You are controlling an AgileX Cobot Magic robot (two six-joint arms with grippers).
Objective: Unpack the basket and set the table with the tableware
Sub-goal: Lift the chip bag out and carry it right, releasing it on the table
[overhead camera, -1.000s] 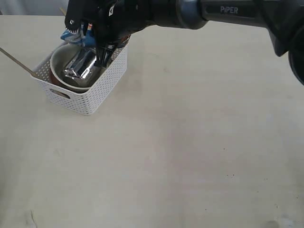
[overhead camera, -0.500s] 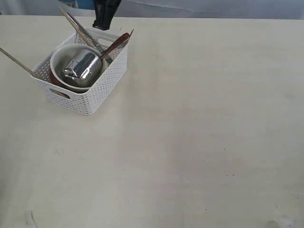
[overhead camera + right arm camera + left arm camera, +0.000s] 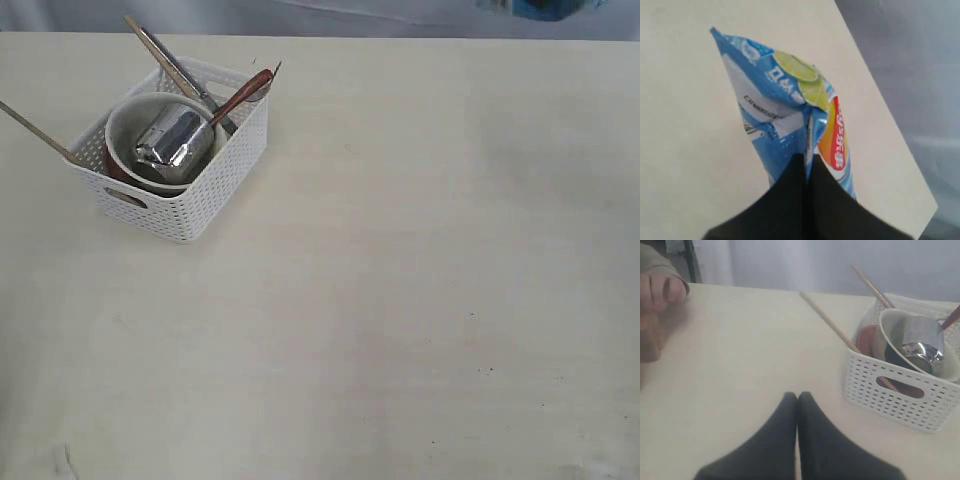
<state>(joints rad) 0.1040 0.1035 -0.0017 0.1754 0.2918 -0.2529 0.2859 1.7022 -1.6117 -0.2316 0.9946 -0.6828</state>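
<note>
The right gripper [image 3: 807, 160] is pinching the blue snack packet [image 3: 785, 95] by one end, jaws clamped together. The bag is sticking out past its tips above the table [image 3: 685, 125], probably being cleared aside. The left gripper [image 3: 797, 399] is sitting closed and empty. Ahead of it, the basket [image 3: 900, 395] is holding the bowl [image 3: 887, 335], cup [image 3: 920, 342] and a leaning chopstick [image 3: 830, 322], not yet unpacked.

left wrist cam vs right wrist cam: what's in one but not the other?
Left wrist only: white perforated plastic basket holding a cream bowl with a shiny steel cup in it, a wooden chopstick sticking out, a person's hand, and the shut left gripper holding nothing. Right wrist only: blue snack packet pinched in the shut right gripper. Both: pale cream table.
</note>
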